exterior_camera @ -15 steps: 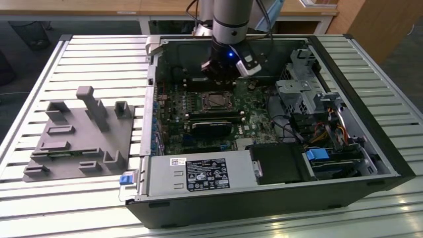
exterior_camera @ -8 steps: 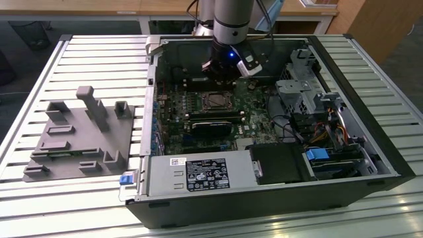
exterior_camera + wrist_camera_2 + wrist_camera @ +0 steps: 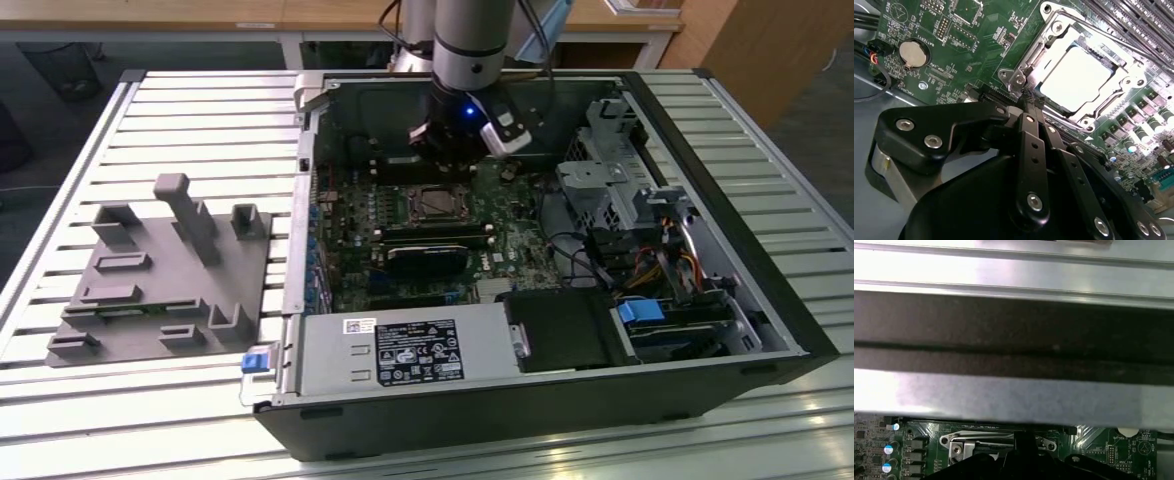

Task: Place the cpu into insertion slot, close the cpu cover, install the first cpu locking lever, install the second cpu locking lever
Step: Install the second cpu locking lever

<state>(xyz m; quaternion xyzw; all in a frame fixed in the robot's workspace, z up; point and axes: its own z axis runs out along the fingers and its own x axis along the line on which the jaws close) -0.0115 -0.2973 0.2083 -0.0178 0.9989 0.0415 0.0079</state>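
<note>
In the exterior view you see an open computer case (image 3: 747, 300) lying on a slatted metal desk (image 3: 160, 120), with a grey plastic holder block (image 3: 160, 280) beside it on the exterior view's left. The arm reaches down into the case, and its pincer (image 3: 447, 160) hangs just above the green circuit board (image 3: 400, 250), close to the far edge of the socket (image 3: 434, 203). In the second wrist view you look along the black pincer (image 3: 1030, 102), whose fingers (image 3: 1026, 130) are drawn together into a narrow tip with nothing visible between them. That tip sits right at the corner of the socket, touching or nearly touching the metal there; you cannot tell which. The chip (image 3: 1081, 77) lies flat inside the socket (image 3: 1054, 30), its bright silver top showing through the window of the grey metal cover (image 3: 1126, 82), which lies down over it. A round coin battery (image 3: 913, 53) sits on the board well apart from the socket. In the first wrist view you see the case wall (image 3: 1014, 340) as broad dark and bright bands, with a strip of board (image 3: 919, 440) and the socket's metal frame (image 3: 961, 442) beneath it.
</note>
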